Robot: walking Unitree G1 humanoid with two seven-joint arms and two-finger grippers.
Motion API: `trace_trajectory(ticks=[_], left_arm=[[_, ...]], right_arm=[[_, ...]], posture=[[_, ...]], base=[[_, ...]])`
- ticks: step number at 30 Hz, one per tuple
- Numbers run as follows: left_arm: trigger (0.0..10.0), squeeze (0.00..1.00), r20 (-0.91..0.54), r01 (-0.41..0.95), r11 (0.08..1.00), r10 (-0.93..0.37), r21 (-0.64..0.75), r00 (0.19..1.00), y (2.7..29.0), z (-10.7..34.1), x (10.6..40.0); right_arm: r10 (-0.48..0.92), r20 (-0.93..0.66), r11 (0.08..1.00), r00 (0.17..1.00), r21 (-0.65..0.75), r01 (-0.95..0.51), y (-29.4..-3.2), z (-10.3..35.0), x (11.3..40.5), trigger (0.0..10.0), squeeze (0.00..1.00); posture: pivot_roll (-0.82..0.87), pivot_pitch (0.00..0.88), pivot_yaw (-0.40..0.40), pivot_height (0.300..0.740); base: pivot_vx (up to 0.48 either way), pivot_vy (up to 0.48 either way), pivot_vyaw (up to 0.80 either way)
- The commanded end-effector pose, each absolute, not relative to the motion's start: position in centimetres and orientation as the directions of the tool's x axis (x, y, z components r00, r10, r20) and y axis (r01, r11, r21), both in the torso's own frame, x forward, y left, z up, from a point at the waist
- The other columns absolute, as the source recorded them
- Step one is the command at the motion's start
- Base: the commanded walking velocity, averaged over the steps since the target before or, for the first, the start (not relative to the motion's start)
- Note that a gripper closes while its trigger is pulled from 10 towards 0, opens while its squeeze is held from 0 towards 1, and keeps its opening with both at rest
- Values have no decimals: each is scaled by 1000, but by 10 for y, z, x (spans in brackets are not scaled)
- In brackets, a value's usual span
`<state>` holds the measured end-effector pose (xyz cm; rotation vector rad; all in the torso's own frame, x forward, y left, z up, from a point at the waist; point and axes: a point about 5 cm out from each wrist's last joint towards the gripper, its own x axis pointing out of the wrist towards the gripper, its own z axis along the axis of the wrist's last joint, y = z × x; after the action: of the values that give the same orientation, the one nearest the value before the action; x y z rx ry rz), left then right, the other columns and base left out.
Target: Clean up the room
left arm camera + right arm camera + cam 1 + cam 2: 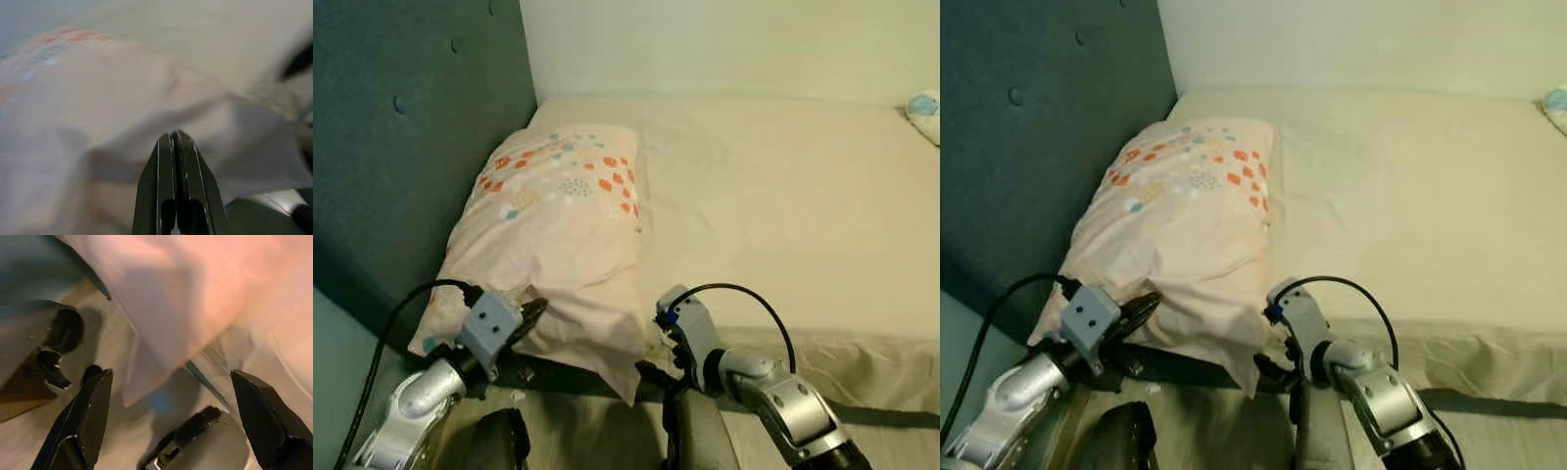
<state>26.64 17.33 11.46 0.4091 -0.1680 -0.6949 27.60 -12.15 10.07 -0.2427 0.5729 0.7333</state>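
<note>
A pale pink pillow (553, 230) with orange and blue dots lies at the head of the bed, its near corner (625, 377) hanging over the mattress edge. My left gripper (536, 311) sits at the pillow's near edge. Its fingers (175, 161) are shut, with the tips against a fold of the pillowcase; I cannot tell whether fabric is pinched between them. My right gripper (664, 387) hangs just to the right of the drooping corner, pointing down at a slant. It is open wide with nothing between its fingers (93, 416).
A teal padded headboard (401, 147) stands to the left of the pillow. The cream sheet of the bed (783, 196) stretches right to a small blue-and-white item (925, 106) at the far edge. A dark part of my own body shows by the bed.
</note>
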Motion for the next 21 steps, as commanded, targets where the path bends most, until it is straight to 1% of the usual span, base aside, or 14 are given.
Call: trace_trajectory(ticks=[1, 2, 3, 5, 6, 7, 8, 9, 12, 14, 16, 18, 20, 21], left_arm=[[0, 0, -109, 676, 614, -702, 407, 703, 162, 94, 261], [0, 0, -109, 676, 614, -702, 407, 703, 162, 94, 261], [0, 0, -210, 673, 553, -674, 491, 708, 159, 76, 271], [0, 0, -347, 655, 438, -595, 616, 724, 156, 50, 287], [0, 0, -347, 655, 438, -595, 616, 724, 156, 50, 287], [0, 0, -418, 640, 357, -528, 680, 739, 151, 40, 299], [0, 0, -418, 640, 357, -528, 680, 739, 151, 40, 299], [0, 0, -442, 614, 308, -474, 727, 761, 146, 40, 309], [0, 0, -442, 578, 285, -422, 764, 792, 142, 45, 320], [0, 0, -442, 578, 285, -422, 764, 792, 142, 45, 320], [0, 0, -436, 544, 244, -382, 803, 815, 139, 53, 332], [0, 0, -428, 527, 224, -371, 820, 824, 138, 57, 337], [0, 0, -339, 424, 244, -323, 872, 883, 142, 81, 357], [0, 0, -339, 424, 244, -323, 872, 883, 142, 81, 357]], right_arm=[[607, -567, 681, 557, 9, -732, -115, 102, 269, 10000, 0], [607, -567, 681, 557, 9, -732, -115, 102, 269, 10000, 0], [617, -560, 673, 554, 9, -740, -115, 106, 268, 10000, 0], [634, -538, 666, 555, 15, -746, -114, 113, 264, 10000, 0], [634, -538, 666, 555, 15, -746, -114, 113, 264, 10000, 0], [669, -493, 655, 556, 36, -755, -113, 123, 259, 10000, 0], [669, -493, 655, 556, 36, -755, -113, 123, 259, 10000, 0], [691, -458, 647, 560, 45, -761, -114, 131, 256, 10000, 0], [702, -433, 643, 565, 46, -764, -114, 136, 252, 10000, 0], [702, -433, 643, 565, 46, -764, -114, 136, 252, 10000, 0], [712, -419, 641, 563, 60, -765, -115, 138, 248, 10000, 0], [714, -417, 640, 562, 65, -765, -115, 138, 246, 10000, 0], [709, -418, 646, 568, 63, -761, -116, 137, 245, 10000, 0], [709, -418, 646, 568, 63, -761, -116, 137, 245, 10000, 0]], posture=[[-77, 157, -50, 577], [-77, 157, -50, 577], [-98, 189, -43, 577], [-114, 202, -33, 577], [-114, 202, -33, 577], [-145, 227, -9, 577], [-145, 227, -9, 577], [-158, 236, 2, 577], [-178, 248, 19, 577], [-178, 248, 19, 577], [-186, 257, 31, 577], [-186, 257, 31, 577], [-184, 259, 35, 577], [-184, 259, 35, 577]], base=[[0, 0, 0], [0, 0, 0], [0, 0, 0], [0, 0, 0], [0, 0, 0], [0, 0, 0], [0, 0, 0], [0, 0, 0], [0, 0, 0], [0, 0, 0], [0, 0, 0], [0, 0, 0], [0, 0, 0], [0, 0, 0]])
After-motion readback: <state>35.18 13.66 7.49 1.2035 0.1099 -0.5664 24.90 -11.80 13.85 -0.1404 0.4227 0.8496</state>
